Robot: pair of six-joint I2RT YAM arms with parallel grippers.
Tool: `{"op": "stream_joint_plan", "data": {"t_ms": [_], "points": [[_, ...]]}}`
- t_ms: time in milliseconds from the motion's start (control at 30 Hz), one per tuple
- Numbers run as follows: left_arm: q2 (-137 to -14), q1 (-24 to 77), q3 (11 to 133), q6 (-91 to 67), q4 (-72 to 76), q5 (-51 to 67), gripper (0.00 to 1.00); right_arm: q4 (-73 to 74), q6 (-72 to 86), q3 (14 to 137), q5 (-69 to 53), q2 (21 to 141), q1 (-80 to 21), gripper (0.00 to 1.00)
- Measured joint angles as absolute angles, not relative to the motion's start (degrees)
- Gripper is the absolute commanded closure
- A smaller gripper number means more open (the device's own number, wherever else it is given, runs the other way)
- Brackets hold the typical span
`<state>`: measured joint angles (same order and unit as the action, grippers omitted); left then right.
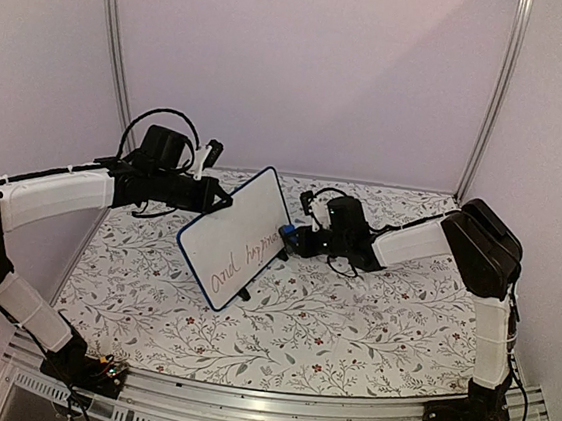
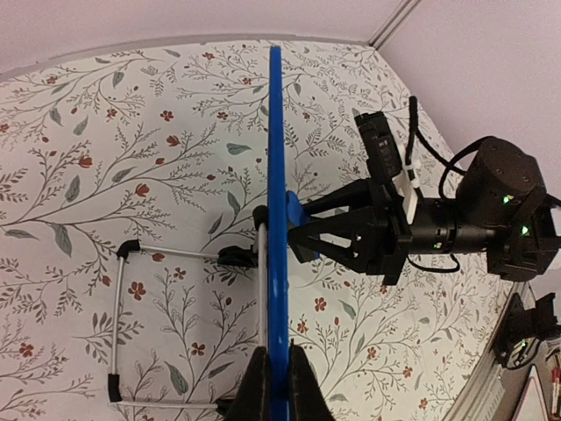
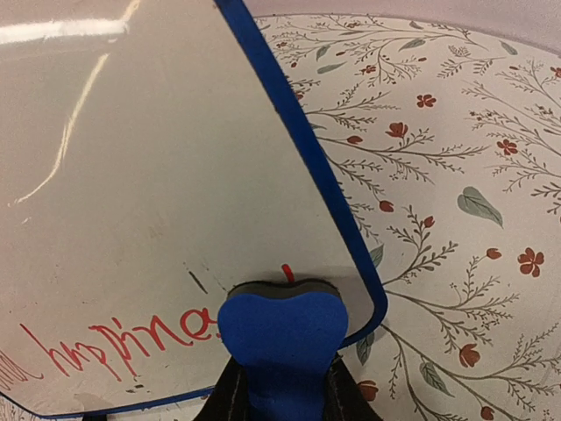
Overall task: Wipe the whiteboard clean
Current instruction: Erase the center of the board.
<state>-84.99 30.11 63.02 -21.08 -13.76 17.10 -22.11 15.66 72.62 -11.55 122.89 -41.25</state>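
Observation:
The whiteboard (image 1: pixel 233 238), white with a blue edge and red handwriting, stands tilted on the table. My left gripper (image 1: pixel 224 202) is shut on its upper left edge; in the left wrist view (image 2: pixel 277 364) the jaws pinch the blue rim (image 2: pixel 276 219) seen edge-on. My right gripper (image 1: pixel 298 238) is shut on the blue eraser block (image 1: pixel 286 233). In the right wrist view the eraser (image 3: pixel 280 338) presses its dark felt face against the board (image 3: pixel 149 193) near its lower right corner, over the end of the red writing (image 3: pixel 114 338).
The table (image 1: pixel 370 320) has a floral cloth. A wire stand (image 2: pixel 123 324) with black feet props the board from behind. Grey walls and metal posts (image 1: pixel 113 42) enclose the back and sides.

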Motion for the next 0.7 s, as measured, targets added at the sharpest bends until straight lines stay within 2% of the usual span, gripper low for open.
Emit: {"op": "stream_joint_plan", "data": {"t_ms": [167,500,700], "points": [[-85.0,30.1,63.0,-21.2,-13.8,17.0,1.00,-20.1,15.4,73.9,-11.5,123.0,-41.3,0.84],[-85.0,30.1,63.0,-21.3,-13.8,15.9,1.00,-13.9,12.0,89.0,-10.6,123.0,-41.4,0.84],[-85.0,30.1,63.0,-21.3,-13.8,15.9,1.00,-14.6,10.2,91.4,-9.3,123.0,-43.0,0.84]]}}
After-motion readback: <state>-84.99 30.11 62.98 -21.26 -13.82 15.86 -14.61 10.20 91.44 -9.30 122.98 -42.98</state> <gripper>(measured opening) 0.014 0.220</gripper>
